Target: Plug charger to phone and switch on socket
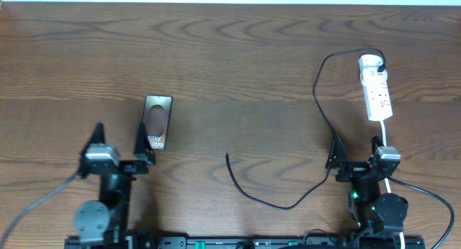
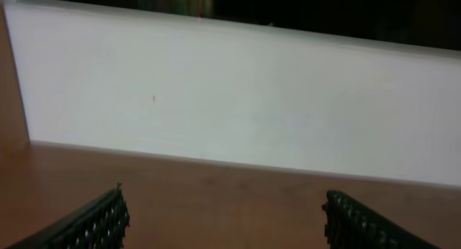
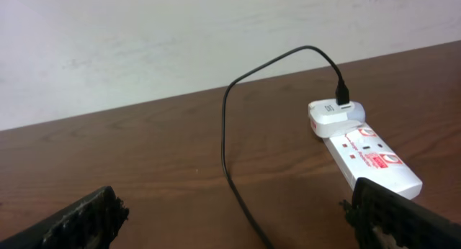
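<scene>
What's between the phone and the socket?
Seen from overhead, only the black charger cable lies on bare table between the phone and the socket.

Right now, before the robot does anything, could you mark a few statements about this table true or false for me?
1. The phone lies close to the left gripper. True.
2. One end of the charger is plugged in at the far end of the socket. True.
3. The charger's other end is in the phone. False: its free tip lies on the table, apart from the phone.
4. The left gripper and the right gripper are open and empty. True.
5. The socket lies on the robot's left. False: it lies on the right, ahead of the right gripper.
</scene>
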`<action>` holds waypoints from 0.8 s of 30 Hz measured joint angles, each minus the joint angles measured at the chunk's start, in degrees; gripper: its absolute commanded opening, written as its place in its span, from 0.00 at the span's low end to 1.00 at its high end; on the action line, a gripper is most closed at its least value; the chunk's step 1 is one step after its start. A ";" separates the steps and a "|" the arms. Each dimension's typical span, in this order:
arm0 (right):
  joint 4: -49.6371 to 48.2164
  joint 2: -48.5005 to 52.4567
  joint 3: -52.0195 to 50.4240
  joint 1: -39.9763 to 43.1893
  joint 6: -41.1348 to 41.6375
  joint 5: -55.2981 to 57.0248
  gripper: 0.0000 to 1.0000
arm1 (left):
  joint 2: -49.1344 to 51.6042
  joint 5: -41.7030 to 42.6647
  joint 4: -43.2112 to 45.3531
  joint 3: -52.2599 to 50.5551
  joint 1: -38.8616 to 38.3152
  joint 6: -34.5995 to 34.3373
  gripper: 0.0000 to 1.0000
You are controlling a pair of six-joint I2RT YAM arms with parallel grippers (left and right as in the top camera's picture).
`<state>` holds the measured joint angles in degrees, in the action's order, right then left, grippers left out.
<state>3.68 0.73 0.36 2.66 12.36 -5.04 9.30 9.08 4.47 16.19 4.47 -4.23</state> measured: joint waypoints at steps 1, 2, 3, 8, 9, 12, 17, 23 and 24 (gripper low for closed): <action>0.02 0.00 0.00 0.00 0.00 0.00 0.99 | 3.15 -0.02 -1.31 4.17 0.00 0.20 0.85; 0.02 0.00 0.00 0.00 0.00 0.04 0.99 | 7.04 0.00 -3.48 9.14 0.00 0.57 0.85; 0.02 0.00 0.00 0.00 0.00 0.11 0.99 | 11.82 -0.02 -5.79 15.02 -0.02 1.25 0.85; 0.00 0.02 0.00 0.00 0.00 0.22 0.99 | 36.41 0.00 -27.67 44.63 -0.02 3.85 0.85; 0.04 -0.02 0.00 0.00 0.00 0.24 0.99 | 41.09 0.00 -32.65 50.25 0.00 4.15 0.85; 0.09 0.00 0.00 0.00 0.00 0.35 0.99 | 56.00 0.02 -49.57 68.15 0.00 4.72 0.85; 0.09 0.00 0.00 0.00 0.00 0.37 0.99 | 74.23 -0.02 -65.20 84.85 0.00 5.35 0.85; 0.09 0.00 0.00 0.00 0.00 0.37 0.99 | 84.87 -0.02 -67.47 86.23 0.00 5.60 0.85; 0.09 0.00 0.00 0.00 0.00 0.37 0.99 | 86.60 -0.02 -67.45 86.23 0.00 5.60 0.85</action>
<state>3.77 0.73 0.36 2.66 12.36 -4.67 95.90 9.06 -62.98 102.41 4.47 1.37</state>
